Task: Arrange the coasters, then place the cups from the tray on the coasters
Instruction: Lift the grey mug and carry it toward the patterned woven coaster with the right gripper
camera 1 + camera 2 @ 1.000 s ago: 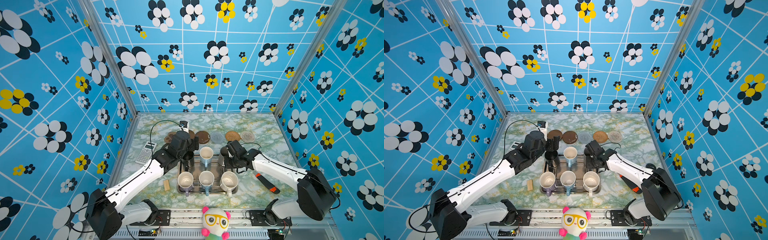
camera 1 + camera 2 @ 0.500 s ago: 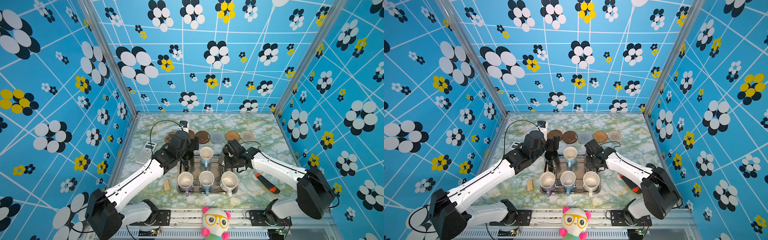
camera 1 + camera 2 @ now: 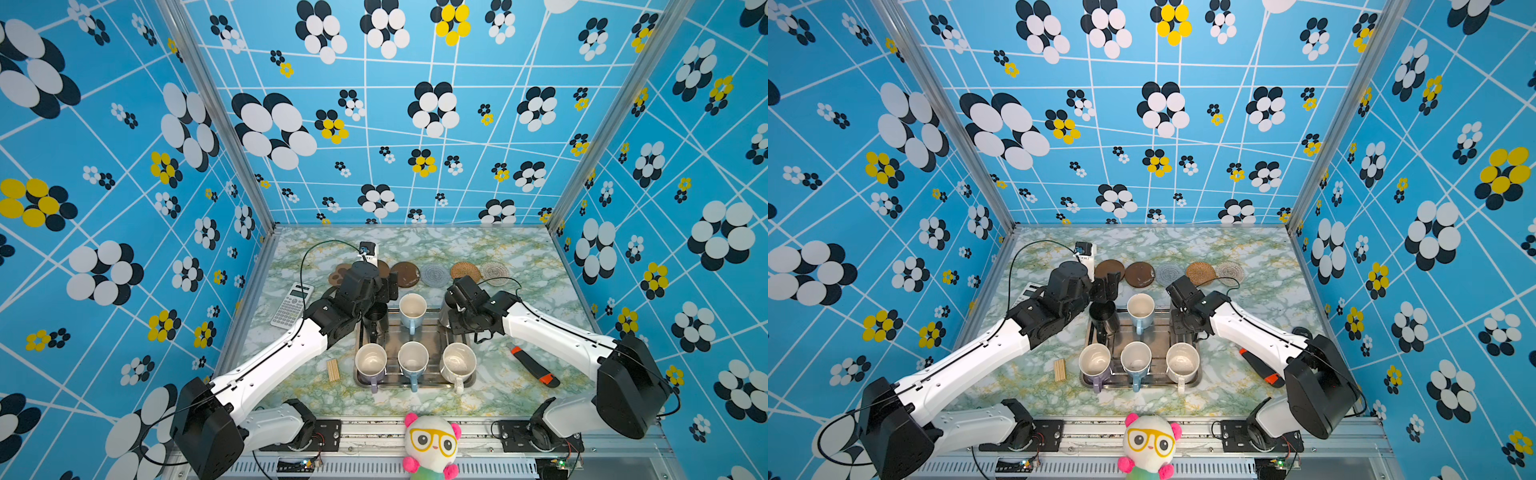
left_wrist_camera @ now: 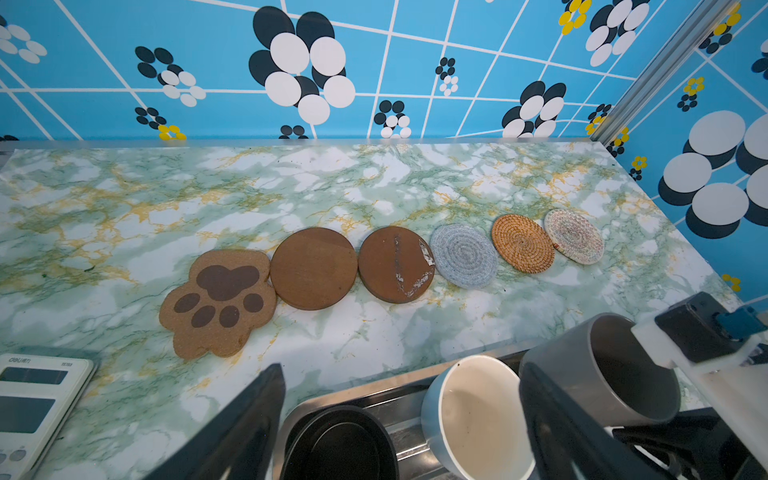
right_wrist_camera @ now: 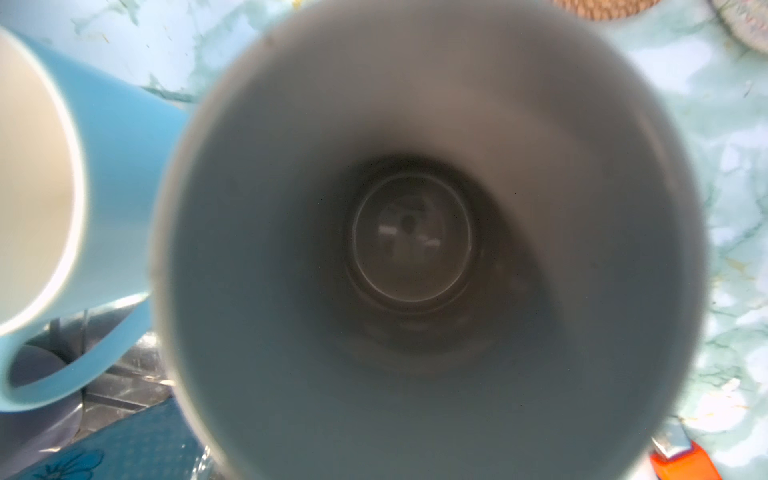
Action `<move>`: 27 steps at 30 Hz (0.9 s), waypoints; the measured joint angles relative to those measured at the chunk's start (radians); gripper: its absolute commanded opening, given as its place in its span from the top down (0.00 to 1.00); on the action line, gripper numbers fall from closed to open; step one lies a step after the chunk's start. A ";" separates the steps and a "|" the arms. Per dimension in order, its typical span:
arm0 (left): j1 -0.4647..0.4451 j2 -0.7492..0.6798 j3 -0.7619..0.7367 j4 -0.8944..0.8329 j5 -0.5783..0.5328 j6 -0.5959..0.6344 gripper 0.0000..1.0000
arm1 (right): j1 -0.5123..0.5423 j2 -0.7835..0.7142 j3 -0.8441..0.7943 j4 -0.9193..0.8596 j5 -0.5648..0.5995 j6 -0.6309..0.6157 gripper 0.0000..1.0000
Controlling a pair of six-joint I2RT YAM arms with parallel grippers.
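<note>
The left gripper [image 4: 401, 370] hangs released, jaws wide, above the far left corner of the shallow rectangular stainless-steel tray [image 3: 434, 383]. The black handled mug [image 4: 338, 444] stands upright in that corner, showing low between the gripper's two dark fingers [image 4: 241, 424] in the left wrist view. The right gripper [image 3: 453, 316] is at the handle side of the grey handled mug [image 4: 615, 374] at the tray's far right corner. Whether that mug's base rests on the tray I cannot tell. A light blue mug [image 4: 473, 415] with a cream inside stands between the two.
</note>
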 measured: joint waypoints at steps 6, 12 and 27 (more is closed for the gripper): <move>0.000 0.000 -0.003 0.000 0.000 0.000 0.11 | 0.000 0.000 0.034 -0.026 0.034 -0.029 1.00; 0.000 0.000 -0.004 0.000 -0.001 -0.001 0.11 | -0.001 0.000 0.110 -0.051 0.058 -0.067 1.00; 0.005 0.015 -0.006 0.011 -0.023 -0.026 0.11 | -0.192 0.004 0.181 -0.056 0.030 -0.135 1.00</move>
